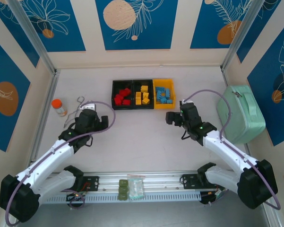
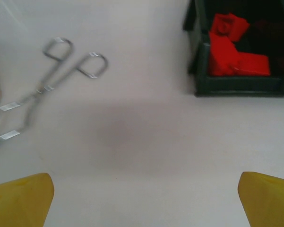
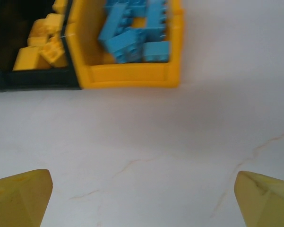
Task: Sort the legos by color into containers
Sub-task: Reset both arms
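- The left end effector (image 2: 144,198) is wide open and holds nothing. The right end effector (image 3: 142,198) is wide open and holds nothing too.
- The containers (image 1: 132,81) sit in a row ahead of both end effectors. The row runs from left to right across the surface (image 1: 142,142).
- The red legos (image 1: 121,98) are in the left black bin, nearest the left arm. The yellow legos (image 1: 142,96) are in the middle bin. The blue legos (image 1: 163,96) are in the yellow bin, nearest the right arm.
- Every lego I can see lies inside a bin, so I think the sorting is about done.
- The metal tongs (image 2: 52,80) lie just left of the left end effector.
- Both wrist views are blurry, the red bin is cut off at the edge, and the black bins are dark inside, so I cannot count the bricks.
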{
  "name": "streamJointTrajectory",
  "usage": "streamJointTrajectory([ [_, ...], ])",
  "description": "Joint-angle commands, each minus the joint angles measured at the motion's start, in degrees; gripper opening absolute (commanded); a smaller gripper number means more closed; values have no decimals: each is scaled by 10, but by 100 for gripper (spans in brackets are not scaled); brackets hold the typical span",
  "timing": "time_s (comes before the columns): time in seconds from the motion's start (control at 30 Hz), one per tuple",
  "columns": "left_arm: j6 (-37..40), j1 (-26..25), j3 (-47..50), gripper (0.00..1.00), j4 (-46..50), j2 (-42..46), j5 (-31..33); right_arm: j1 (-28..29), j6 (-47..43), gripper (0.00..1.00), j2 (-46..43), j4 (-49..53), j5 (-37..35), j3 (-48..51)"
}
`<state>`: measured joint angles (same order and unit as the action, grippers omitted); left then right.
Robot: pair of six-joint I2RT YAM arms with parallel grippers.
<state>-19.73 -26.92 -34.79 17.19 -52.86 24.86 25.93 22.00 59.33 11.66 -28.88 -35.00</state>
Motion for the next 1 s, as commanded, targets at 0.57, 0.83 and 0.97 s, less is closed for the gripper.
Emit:
streamJointTrajectory([
  [0.57, 250, 127, 190, 99, -774, -284, 96, -193, -142, 99, 62, -550, 38, 226],
  [0.83, 256, 147, 178, 99, -798, -343, -2, -197, -215, 99, 228, -686, 172, 191],
  [0.97, 256, 173, 191, 99, -873, -397, -74, -210, -199, 99, 274, -671, 175, 164],
])
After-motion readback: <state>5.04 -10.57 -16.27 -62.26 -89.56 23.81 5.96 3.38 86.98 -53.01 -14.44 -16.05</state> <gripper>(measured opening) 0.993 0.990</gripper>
